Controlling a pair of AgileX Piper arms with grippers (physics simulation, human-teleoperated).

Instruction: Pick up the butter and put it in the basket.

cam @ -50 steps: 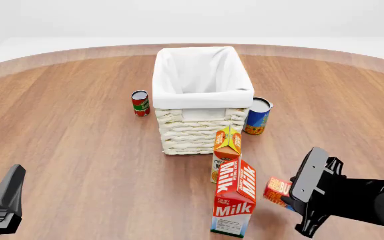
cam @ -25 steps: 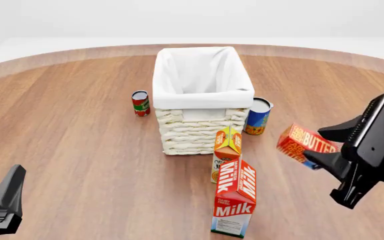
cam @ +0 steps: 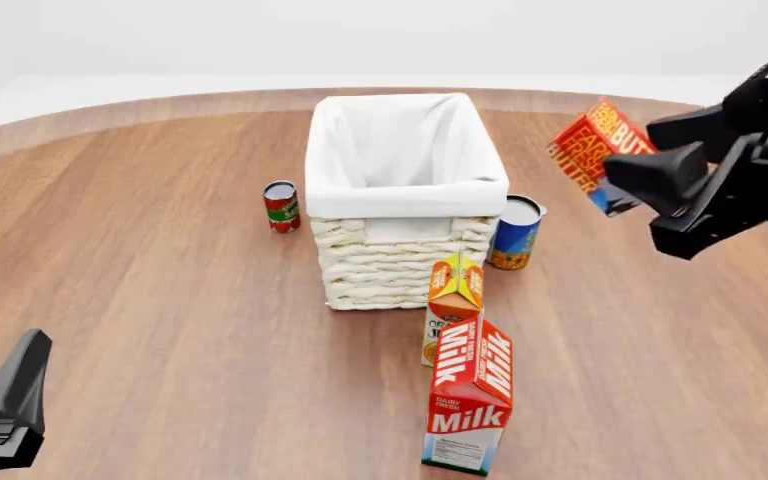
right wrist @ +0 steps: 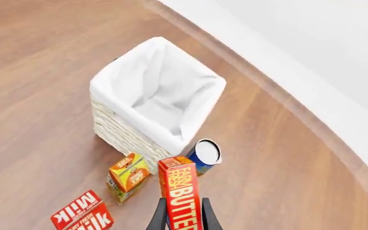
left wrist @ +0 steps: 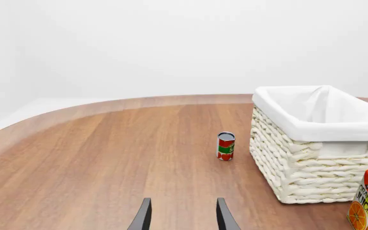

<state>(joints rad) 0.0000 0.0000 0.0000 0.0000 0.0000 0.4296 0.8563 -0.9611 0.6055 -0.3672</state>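
Two black grippers concern us, and we begin with the right gripper [cam: 640, 172], raised well above the table toward its right edge. Its fingers pinch the small flat red-orange butter box with yellow lettering and a blue corner [cam: 599, 152], which hangs tilted in the air, clear of everything below and just right of the basket's right rim. In the right wrist view the butter [right wrist: 181, 197] sits clamped between the two dark fingers [right wrist: 160, 218], long face toward the camera.

Below and to the left stands the large cream-white woven wicker basket with white cloth lining [cam: 404, 262], near the table's far edge and centre; its open mouth [right wrist: 155, 91] shows only cloth. Against its right near corner stands a blue can with a yellow band [cam: 515, 233], directly under the butter's side of the rim. Near the basket's front wall stands a slim orange juice carton [cam: 454, 305], and nearer our edge a tall red-and-white milk carton [cam: 470, 398]. Left of the basket, slightly apart, is a small red and green can [cam: 281, 206].

We see bare brown wooden tabletop [cam: 144, 280] on the whole left side. The left gripper [left wrist: 182, 216] hovers low at the near left corner, fingers spread and holding nothing.
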